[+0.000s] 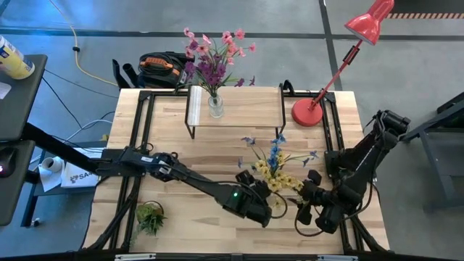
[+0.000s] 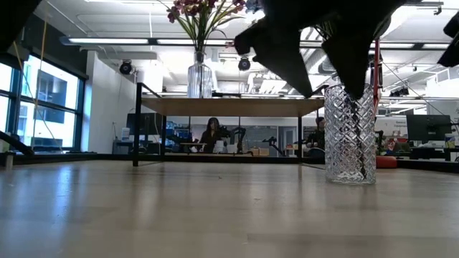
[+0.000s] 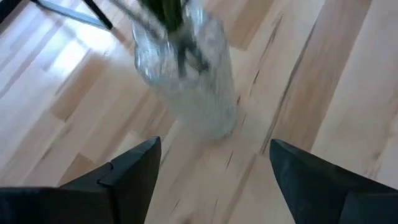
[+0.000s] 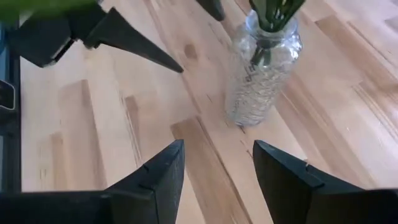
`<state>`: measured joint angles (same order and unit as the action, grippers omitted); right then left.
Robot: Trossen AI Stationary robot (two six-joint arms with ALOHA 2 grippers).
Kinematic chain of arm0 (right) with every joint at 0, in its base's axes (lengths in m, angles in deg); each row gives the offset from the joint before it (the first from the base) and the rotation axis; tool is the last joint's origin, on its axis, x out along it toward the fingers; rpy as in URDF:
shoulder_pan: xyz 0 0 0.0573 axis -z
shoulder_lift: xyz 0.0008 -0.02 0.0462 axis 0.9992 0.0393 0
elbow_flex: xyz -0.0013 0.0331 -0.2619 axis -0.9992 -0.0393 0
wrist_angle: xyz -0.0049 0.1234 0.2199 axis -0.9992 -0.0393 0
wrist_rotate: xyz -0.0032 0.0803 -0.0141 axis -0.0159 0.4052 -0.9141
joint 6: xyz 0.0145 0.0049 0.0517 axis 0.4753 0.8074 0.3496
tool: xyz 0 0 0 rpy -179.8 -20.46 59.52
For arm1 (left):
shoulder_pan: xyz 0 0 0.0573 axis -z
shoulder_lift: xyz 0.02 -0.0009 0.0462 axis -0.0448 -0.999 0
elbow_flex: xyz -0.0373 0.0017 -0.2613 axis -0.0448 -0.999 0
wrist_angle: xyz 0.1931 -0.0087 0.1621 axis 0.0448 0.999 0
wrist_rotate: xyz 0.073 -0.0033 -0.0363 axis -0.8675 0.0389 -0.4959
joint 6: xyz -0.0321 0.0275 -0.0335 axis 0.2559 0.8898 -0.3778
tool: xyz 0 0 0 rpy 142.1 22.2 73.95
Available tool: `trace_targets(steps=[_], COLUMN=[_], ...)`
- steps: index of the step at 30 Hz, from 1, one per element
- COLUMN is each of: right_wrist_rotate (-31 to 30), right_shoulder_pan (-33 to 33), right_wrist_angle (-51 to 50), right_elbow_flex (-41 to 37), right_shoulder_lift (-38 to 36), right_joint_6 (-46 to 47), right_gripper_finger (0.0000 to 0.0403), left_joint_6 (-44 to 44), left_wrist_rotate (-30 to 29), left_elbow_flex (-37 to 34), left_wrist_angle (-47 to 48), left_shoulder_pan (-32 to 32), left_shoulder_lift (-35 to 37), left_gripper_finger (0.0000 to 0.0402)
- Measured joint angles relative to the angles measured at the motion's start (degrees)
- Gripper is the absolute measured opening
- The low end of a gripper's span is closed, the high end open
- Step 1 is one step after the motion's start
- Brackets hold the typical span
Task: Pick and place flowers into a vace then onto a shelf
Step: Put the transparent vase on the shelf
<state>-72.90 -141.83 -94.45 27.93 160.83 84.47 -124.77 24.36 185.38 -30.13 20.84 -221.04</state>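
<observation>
The blue and yellow flowers (image 1: 274, 165) already stand in a clear glass vase (image 2: 350, 134) on the desk (image 1: 174, 138), toward its right side near the middle from front to back. The pink and purple flowers (image 1: 214, 54) sit in their own vase on the shelf (image 1: 239, 109) at the back edge.

The main risk is a tip-over. The vase is tall and narrow, and its stems lean up and outward, so a finger brushing the blooms or striking the glass off-centre would likely topple it. A grip taken too high on the patterned glass might also slip during the lift to the shelf. The lamp (image 1: 341, 65) at the back right corner could snag the flowers on the way.

The left end effector (image 3: 211, 174) is released, with its fingers spread wide and the vase ahead of the gap but not yet between them. Its arm reaches low and diagonally from the left edge across the front of the desk. The right end effector (image 4: 214, 174) is also released, aimed at the same vase from the front right, its arm folded near the right edge.
</observation>
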Motion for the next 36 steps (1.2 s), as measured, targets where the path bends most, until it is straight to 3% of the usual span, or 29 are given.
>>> trace_targets(steps=[7,11,18,26,33,36], right_wrist_rotate=[0.93,0.94,3.97,4.23,1.77,0.48], right_shoulder_pan=[-1.74,-4.95,-10.76,-12.01,-11.93,-11.47], right_wrist_angle=[4.42,9.63,14.04,20.19,34.3,34.37], right_elbow_flex=[-2.55,-2.53,-2.12,-2.12,-2.12,-2.12], right_shoulder_lift=[0.07,0.09,0.66,9.54,16.87,17.25], right_joint_6=[2.46,2.58,5.07,5.91,4.15,3.9], right_gripper_finger=[0.0182,0.0181,0.0181,0.0181,0.0181,0.0179], left_joint_6=[-1.73,-8.79,-18.24,-23.28,-36.34,-38.53], left_wrist_rotate=[-2.99,-5.95,-12.36,-15.04,-17.39,-14.79], left_elbow_flex=[0.0,0.0,-0.05,-0.04,-0.02,-0.04], left_wrist_angle=[4.16,6.57,11.83,10.18,13.61,15.98], left_shoulder_pan=[5.0,8.1,7.15,11.2,18.17,19.97], left_shoulder_lift=[0.87,1.02,2.83,8.03,9.8,9.81], left_gripper_finger=[0.0335,0.0335,0.0335,0.0335,0.0335,0.0335])
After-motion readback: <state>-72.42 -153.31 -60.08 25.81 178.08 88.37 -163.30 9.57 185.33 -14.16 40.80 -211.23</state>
